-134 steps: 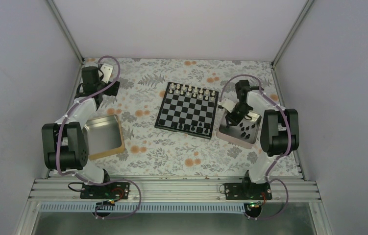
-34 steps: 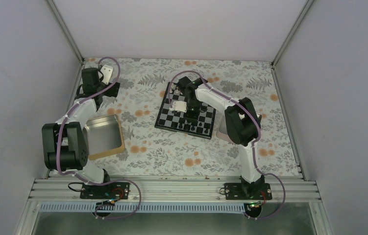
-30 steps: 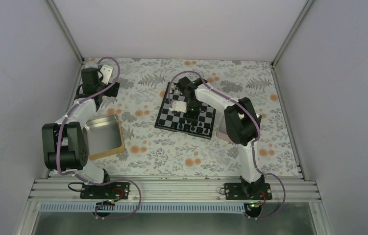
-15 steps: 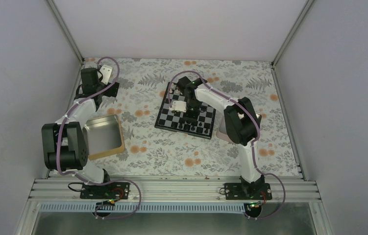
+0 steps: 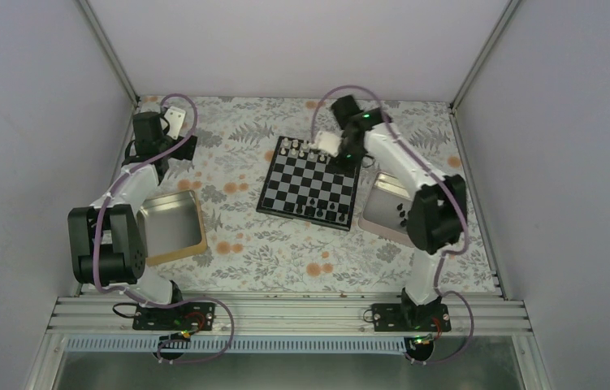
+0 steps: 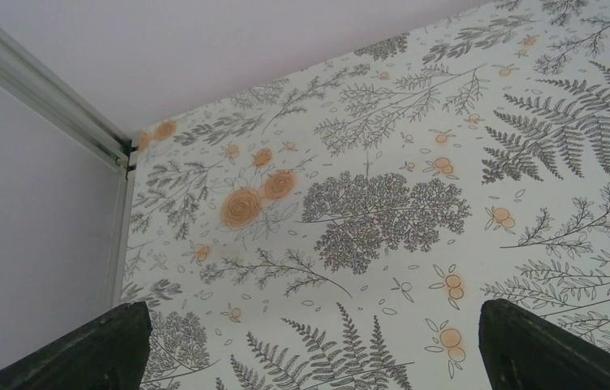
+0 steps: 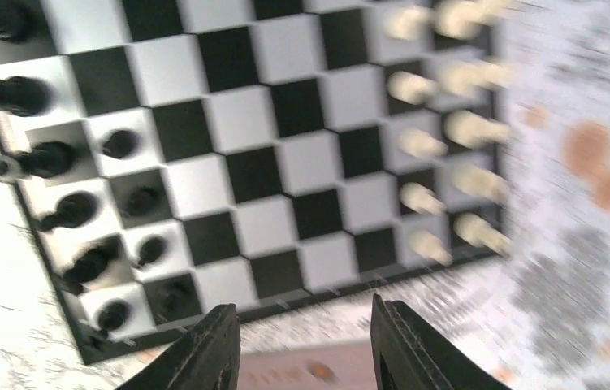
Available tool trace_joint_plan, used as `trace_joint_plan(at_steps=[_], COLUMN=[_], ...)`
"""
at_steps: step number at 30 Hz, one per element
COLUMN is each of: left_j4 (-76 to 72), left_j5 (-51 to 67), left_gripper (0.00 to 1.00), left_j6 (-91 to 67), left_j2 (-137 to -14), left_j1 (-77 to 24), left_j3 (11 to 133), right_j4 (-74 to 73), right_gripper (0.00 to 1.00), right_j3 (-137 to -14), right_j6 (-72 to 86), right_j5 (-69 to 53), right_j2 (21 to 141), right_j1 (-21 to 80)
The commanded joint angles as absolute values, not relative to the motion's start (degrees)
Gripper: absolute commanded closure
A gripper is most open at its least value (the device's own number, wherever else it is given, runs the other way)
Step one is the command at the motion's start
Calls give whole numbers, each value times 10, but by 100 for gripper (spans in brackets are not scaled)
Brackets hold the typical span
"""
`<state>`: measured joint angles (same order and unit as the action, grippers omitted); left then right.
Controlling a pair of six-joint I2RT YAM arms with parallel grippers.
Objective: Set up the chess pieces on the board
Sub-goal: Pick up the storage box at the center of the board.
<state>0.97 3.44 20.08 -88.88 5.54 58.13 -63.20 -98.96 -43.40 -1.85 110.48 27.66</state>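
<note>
The board (image 5: 309,183) is a small flat square of glossy black and silvery-white checks inside a thin black border. It lies slightly askew near the middle of the tabletop (image 5: 261,244), which is covered by a pale cloth printed with grey ferns and orange flowers.

The black chess pieces (image 7: 82,203) are tiny, rounded and shiny. They stand in two short rows along the board's near edge, each smaller than its square. The right wrist view is smeared, so the count is unsure, perhaps ten. A few more black pieces (image 5: 403,214) lie loose in a shallow rectangular silver tin (image 5: 382,191) just beside the board's right edge. Pale whitish pieces (image 5: 317,149) line the far edge in two rows.

The right gripper (image 7: 305,345) hangs above the board's far right corner. Its dark jaws are partly apart, with nothing between them. Through the gap, the board's edge and a strip of the tin show below.

The left gripper (image 6: 311,313) is near the tabletop's far left corner, well apart from the board. Its jaws are spread wide over bare patterned cloth and grip nothing. A gold-rimmed metal tin (image 5: 173,227) with rounded corners sits by the left arm.
</note>
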Motion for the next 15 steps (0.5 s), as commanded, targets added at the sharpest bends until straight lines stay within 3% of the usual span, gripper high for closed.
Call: trace_joint_plan(at_steps=[1, 8, 15], left_j4=[4, 31, 151], left_j5=[46, 63, 68], left_gripper=[0, 0, 0], left_j6=[192, 211, 295], left_j2=[-869, -862, -907], left_j1=[60, 49, -29], left_j3=[584, 626, 817], right_j4=[-612, -549, -470], right_gripper=[56, 55, 51], right_j3=[-974, -895, -833], right_j6=[-426, -431, -389], right_j5=[6, -30, -77], right_j2=[1042, 987, 970], right_j1=[188, 40, -42])
